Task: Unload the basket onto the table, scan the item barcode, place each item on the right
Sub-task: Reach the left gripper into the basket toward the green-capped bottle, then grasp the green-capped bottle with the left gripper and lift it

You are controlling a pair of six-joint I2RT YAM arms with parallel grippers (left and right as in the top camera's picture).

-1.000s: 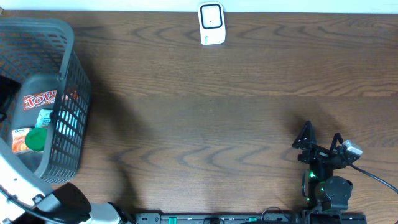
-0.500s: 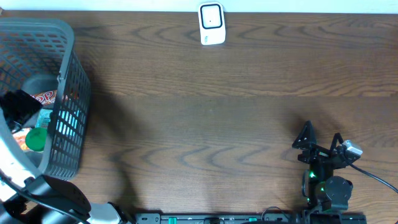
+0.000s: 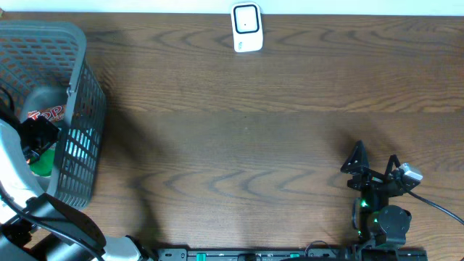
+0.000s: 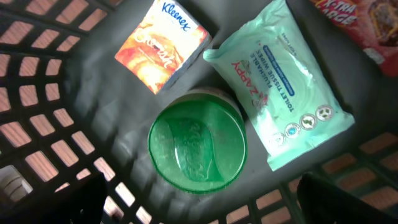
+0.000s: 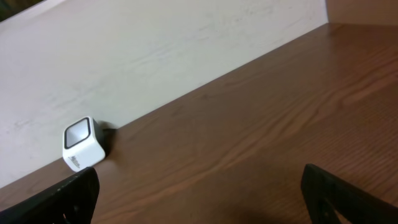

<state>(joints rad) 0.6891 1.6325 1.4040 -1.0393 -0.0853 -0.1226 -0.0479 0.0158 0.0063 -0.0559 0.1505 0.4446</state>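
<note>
Left gripper [image 4: 214, 200] now deeper in basket [image 3: 81, 109], splayed wide above green lid [image 4: 198, 148]; right gripper [image 3: 375, 156] likewise released.

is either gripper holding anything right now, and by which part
Nothing is held. The left gripper hangs open in the basket above the green lid; the right gripper sits open over the table.

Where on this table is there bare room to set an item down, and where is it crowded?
Bare table runs from the basket across to the right pincer, and below the scanner at the far edge. The basket is crowded: tissue box, wipes pack and green lid lie close together.
</note>
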